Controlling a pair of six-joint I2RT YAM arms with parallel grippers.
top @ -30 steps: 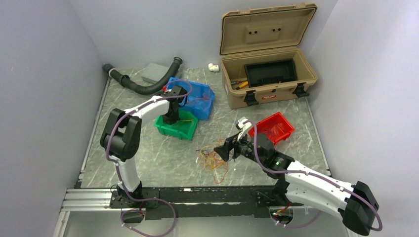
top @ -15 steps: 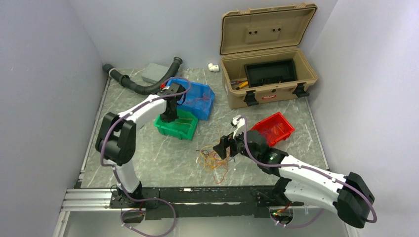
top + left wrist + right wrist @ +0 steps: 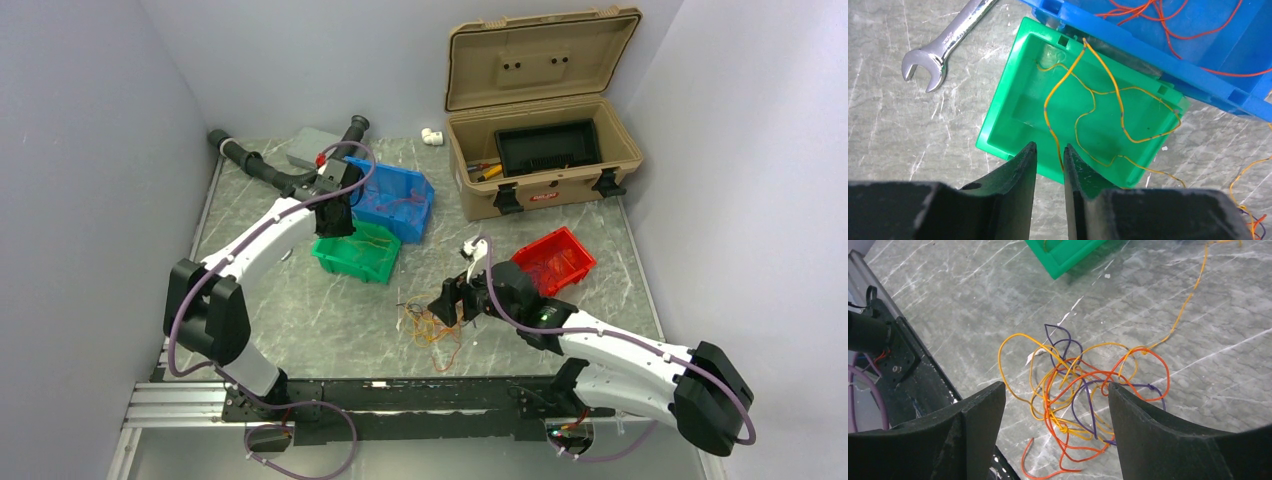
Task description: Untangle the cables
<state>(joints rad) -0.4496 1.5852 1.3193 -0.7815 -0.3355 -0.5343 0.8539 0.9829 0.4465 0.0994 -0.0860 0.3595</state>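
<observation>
Left pincer [image 3: 1049, 147] has drawn back above green bin [image 3: 1023, 100]; jaws nearly pressed together, yellow cable [image 3: 1106, 75] runs into the gap, grip cannot tell. Right pincer [image 3: 1055, 385], spread wide, has advanced over tangled cables [image 3: 1083, 390] on tabletop [image 3: 948, 315]. Judged: one strand binned, next pick imminent

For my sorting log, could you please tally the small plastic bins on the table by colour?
Blue bin: 1
Green bin: 1
Red bin: 1
Total: 3
</observation>
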